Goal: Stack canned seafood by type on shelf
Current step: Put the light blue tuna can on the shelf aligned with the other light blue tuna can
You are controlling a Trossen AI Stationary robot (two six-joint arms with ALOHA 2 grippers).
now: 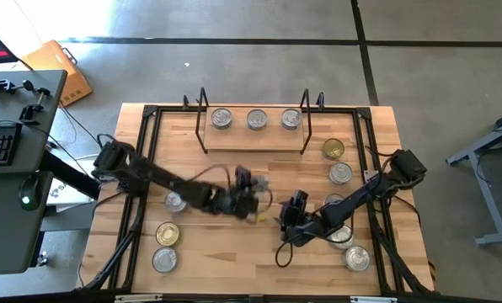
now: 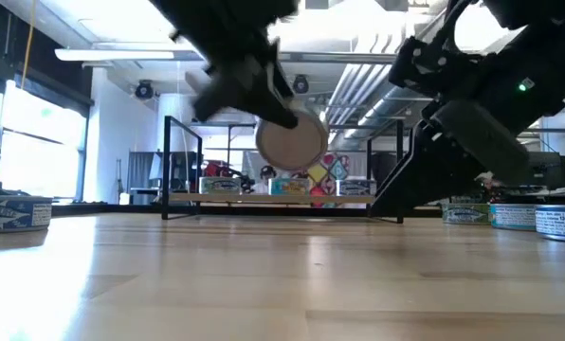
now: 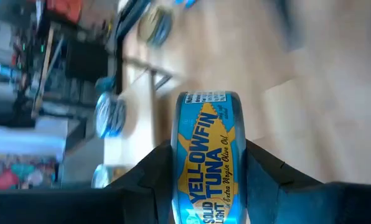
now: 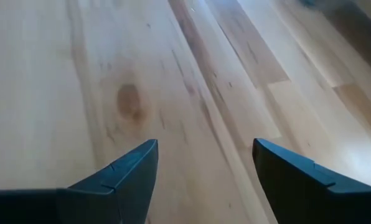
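The left gripper (image 1: 253, 204) hangs in front of the shelf (image 1: 255, 137), above the worktop (image 1: 226, 252), its jaws grasping a yellowfin tuna tin (image 3: 209, 155) on edge. Just beside it, the right gripper (image 4: 204, 180) has its jaws released over bare wood. Three tins (image 1: 257, 119) stand on the shelf.

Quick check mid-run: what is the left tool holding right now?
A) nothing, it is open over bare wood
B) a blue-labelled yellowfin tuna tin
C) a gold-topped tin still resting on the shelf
B: the left tool is clamped on a blue yellowfin tuna tin, seen lifted off the table in the low view.
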